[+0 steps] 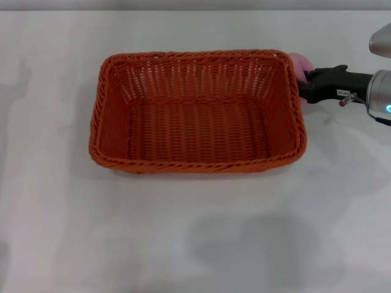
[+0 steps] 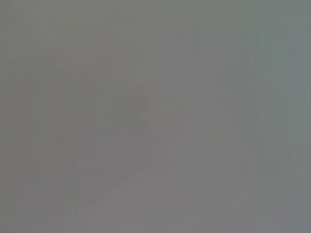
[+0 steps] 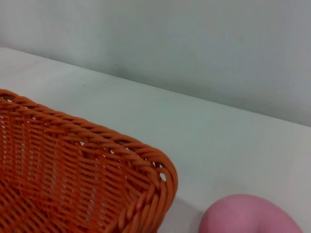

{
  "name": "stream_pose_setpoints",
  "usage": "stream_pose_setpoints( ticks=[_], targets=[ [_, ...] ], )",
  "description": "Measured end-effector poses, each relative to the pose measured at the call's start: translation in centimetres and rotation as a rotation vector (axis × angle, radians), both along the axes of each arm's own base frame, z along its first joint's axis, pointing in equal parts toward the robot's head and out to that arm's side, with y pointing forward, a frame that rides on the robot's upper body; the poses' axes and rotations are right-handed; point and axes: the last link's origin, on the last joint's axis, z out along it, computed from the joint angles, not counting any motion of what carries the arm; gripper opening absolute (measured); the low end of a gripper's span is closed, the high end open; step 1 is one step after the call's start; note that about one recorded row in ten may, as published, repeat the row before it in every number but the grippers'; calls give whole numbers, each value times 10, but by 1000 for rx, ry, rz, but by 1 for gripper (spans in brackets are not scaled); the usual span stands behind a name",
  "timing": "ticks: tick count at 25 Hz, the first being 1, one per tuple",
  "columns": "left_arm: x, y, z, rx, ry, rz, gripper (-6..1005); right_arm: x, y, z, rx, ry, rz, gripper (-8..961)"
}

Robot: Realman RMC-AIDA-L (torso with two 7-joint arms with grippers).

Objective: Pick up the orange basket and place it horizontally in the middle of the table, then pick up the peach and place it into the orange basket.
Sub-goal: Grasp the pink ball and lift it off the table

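Orange basket (image 1: 197,113) already set mid-desk (image 1: 183,244); peach (image 1: 300,62) just ahead of right tool (image 1: 307,81), grip state impossible to tell, not yet lifted.

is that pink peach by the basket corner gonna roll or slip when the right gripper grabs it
The peach looks round and smooth, so a nudge would probably roll it. It may slip from the right gripper unless held centrally. The orange basket beside it might stop a roll that way.
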Motion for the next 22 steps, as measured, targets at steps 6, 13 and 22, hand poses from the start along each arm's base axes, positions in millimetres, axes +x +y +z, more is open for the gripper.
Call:
stream_pose_setpoints(
  ticks=[6, 13, 22],
  targets=[
    [1, 2, 0, 1, 1, -3, 851, 1, 2, 1, 8, -8, -4, 273],
    [2, 3, 0, 2, 1, -6, 850, -1, 4, 3, 21, -4, -1, 260],
    [-1, 6, 1, 3, -1, 0, 851, 0, 11, 12, 72, -12, -11, 258]
  ],
)
